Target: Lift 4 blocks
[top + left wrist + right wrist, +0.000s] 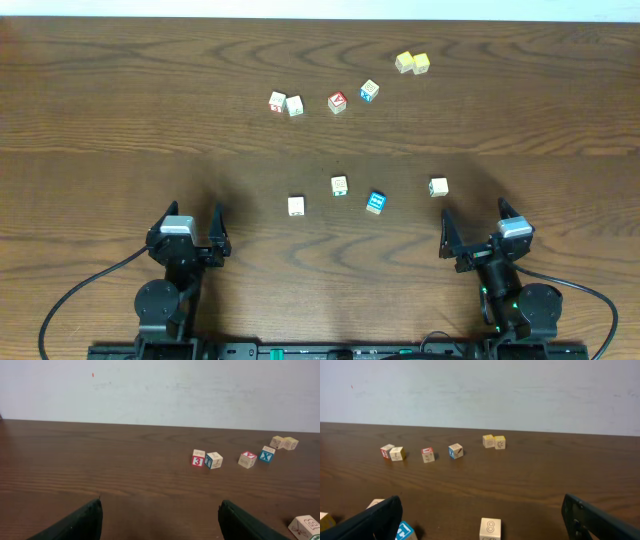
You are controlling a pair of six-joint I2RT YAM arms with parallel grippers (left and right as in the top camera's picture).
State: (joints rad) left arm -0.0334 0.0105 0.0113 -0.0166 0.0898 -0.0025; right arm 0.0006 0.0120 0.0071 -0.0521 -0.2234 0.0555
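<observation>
While both arms are raised at my edge of the desk [120,120], neither claw holds anything. My left claw [192,220] is released and spread wide, w/ only bare wood btwn its fingers [80,522]. My right claw [477,222] is released too, tips far apart, nothing touching them.

The 4 blocks [339,185] for the job lie in a loose row across the middle of the desk, out in front of both claws. Each sits flat on the wood, apart from the others. From my left:
- first cream block [296,206], nearest my edge
- second cream block [339,185], a bit farther out
- blue block [376,202], just right of that and closer to me
- third cream block [438,187], at the right end, near the right claw but ahead of it

In the right wrist view that last one shows an 8 on its near face. It sits ahead of the tips, no contact. The blue block peeks out beside my left finger there. In the left wrist view one cream block shows at the bottom right corner, outside the right finger.

Farther out, well apart from the row: two pale blocks [278,101] side by side, then a red-faced block [337,102], a blue-and-white block [369,91], and 2 yellow blocks [404,62] side by side toward the far right.
</observation>
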